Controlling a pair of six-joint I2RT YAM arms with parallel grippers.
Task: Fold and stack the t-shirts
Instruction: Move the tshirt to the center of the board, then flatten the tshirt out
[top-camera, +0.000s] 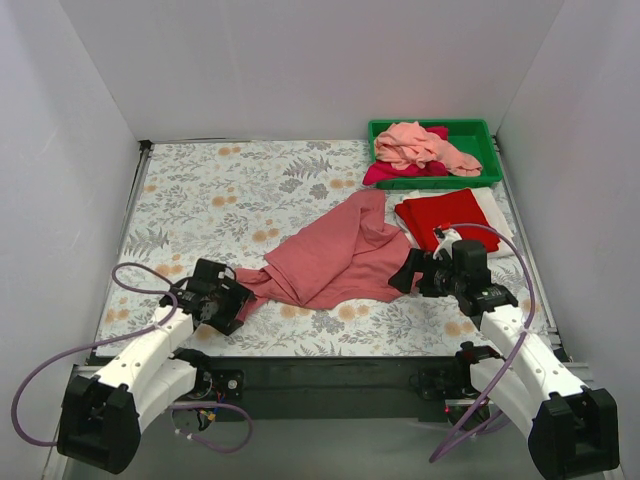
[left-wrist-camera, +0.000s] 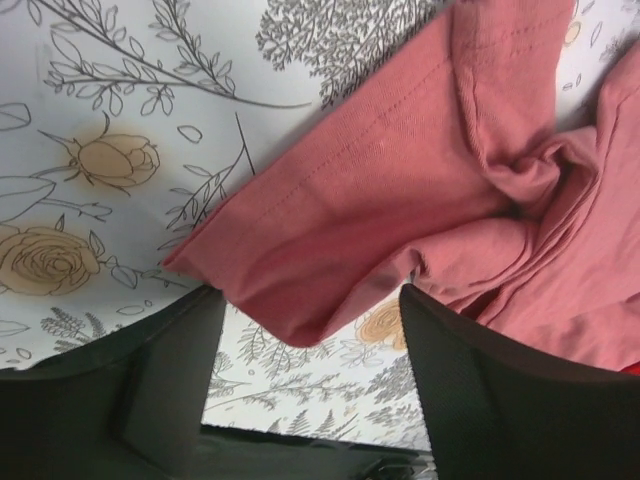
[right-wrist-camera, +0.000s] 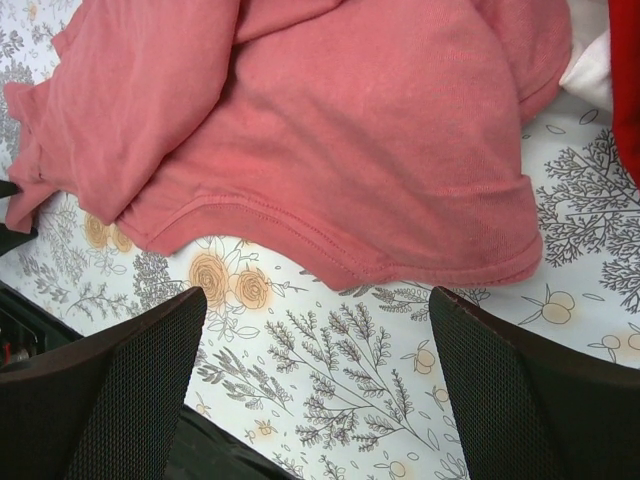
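Jaws on both arms are hanging released at the hems of the dusty rose t-shirt (top-camera: 335, 255), which is lying crumpled by the counter's near edge. A folded red t-shirt (top-camera: 445, 215) is sitting on a white t-shirt (top-camera: 497, 208) at the right edge, crowding it. The salmon pink t-shirt (top-camera: 420, 148) and the magenta t-shirt (top-camera: 395, 172) are waiting in the green bin (top-camera: 455, 124) at the far right corner.

The dusty rose t-shirt (top-camera: 335, 255) is plain, and the stitching at its hem matches the cloth. The tablecloth (top-camera: 220, 190) is white, printed with grey leaves and pale orange roses. The bin (top-camera: 480, 130) is bright green. The salmon pink shirt (top-camera: 420, 148), magenta shirt (top-camera: 395, 175), bright red shirt (top-camera: 450, 215) and white shirt (top-camera: 497, 208) are all unpatterned.
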